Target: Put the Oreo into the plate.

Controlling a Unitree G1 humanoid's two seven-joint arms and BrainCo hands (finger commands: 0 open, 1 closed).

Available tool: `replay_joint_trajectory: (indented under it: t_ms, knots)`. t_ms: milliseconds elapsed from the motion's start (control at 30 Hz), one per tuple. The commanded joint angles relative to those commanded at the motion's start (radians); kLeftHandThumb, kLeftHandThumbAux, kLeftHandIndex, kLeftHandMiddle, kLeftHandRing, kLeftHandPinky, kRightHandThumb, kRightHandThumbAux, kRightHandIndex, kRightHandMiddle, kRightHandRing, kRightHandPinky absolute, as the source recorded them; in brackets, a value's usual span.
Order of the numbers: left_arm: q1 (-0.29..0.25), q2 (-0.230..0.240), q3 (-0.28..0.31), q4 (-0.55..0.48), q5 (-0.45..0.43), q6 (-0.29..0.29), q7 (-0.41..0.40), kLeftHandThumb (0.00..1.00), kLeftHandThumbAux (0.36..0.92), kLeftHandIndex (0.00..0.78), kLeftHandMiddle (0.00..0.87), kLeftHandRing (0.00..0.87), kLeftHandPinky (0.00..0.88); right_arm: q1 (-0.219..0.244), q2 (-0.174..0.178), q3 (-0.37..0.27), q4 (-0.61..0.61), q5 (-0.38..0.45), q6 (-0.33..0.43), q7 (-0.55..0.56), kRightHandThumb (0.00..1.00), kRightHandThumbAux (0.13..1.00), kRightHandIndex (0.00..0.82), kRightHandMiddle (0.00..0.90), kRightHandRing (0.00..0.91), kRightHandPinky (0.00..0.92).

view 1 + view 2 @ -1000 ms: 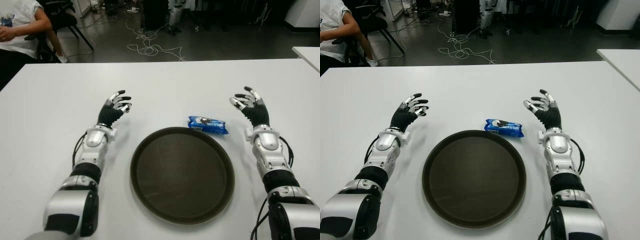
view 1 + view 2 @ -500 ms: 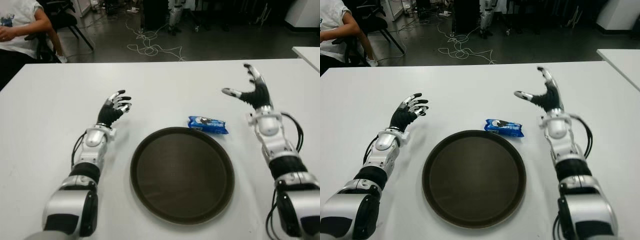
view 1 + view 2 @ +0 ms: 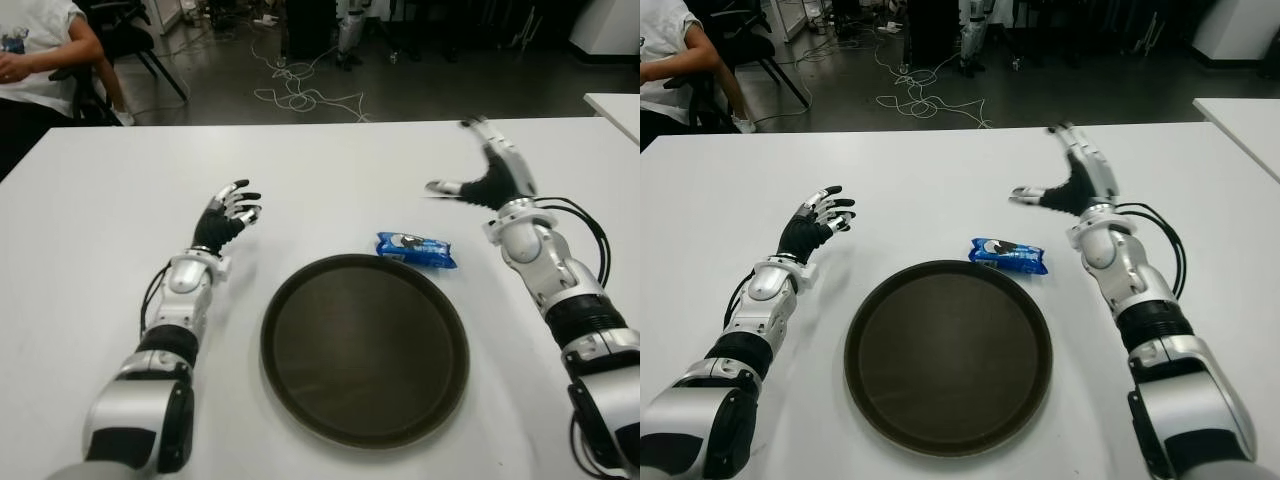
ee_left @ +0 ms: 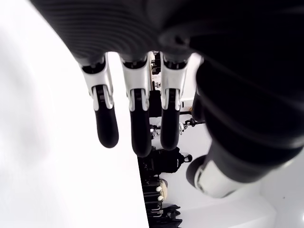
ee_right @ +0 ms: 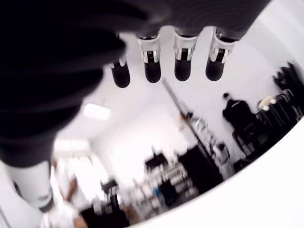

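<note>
beyond the oreo [image 3: 416, 249], right hand [image 3: 487, 178] fingers [image 5: 184, 61] spread empty, wrist view omits plate [image 3: 300, 300].

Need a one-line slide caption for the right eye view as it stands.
Open right hand raised beyond the Oreo pack, which lies on the table at the empty plate's far rim.

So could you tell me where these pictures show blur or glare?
Both eye views: the right hand is motion-smeared, while the Oreo, plate and left hand look crisp. Right wrist view: the background is soft. Left wrist view: the table is blown out white.
</note>
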State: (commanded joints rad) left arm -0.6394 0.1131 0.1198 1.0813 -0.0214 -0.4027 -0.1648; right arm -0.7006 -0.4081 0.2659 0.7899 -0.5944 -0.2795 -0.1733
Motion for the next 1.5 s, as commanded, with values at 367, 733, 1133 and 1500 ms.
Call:
replay_joint_trajectory:
  t_ms: [367, 733, 1133, 1500]
  knots:
    - [0.008, 0.003, -0.008, -0.014, 0.011, 0.002, 0.013, 0.386, 0.793, 0.164, 0.280, 0.280, 0.303, -0.079, -0.025, 0.162, 0.044, -0.105, 0.004, 0.238, 0.000, 0.695, 0.058, 0.070, 0.103, 0.135]
    - [0.008, 0.007, -0.017, -0.010, 0.014, -0.004, 0.016, 0.372, 0.796, 0.172, 0.285, 0.286, 0.305, -0.089, -0.022, 0.210, 0.074, -0.113, 0.020, 0.308, 0.000, 0.761, 0.104, 0.110, 0.174, 0.246]
    - [0.008, 0.006, -0.017, -0.016, 0.008, 0.002, 0.013, 0.392, 0.800, 0.156, 0.273, 0.275, 0.300, -0.109, -0.022, 0.247, 0.077, -0.127, 0.043, 0.389, 0.000, 0.773, 0.115, 0.126, 0.171, 0.215]
    - [0.013, 0.005, -0.017, -0.027, 0.004, 0.008, 0.013, 0.377, 0.794, 0.159, 0.272, 0.272, 0.305, -0.115, -0.022, 0.275, 0.058, -0.137, 0.085, 0.453, 0.000, 0.743, 0.103, 0.115, 0.128, 0.140]
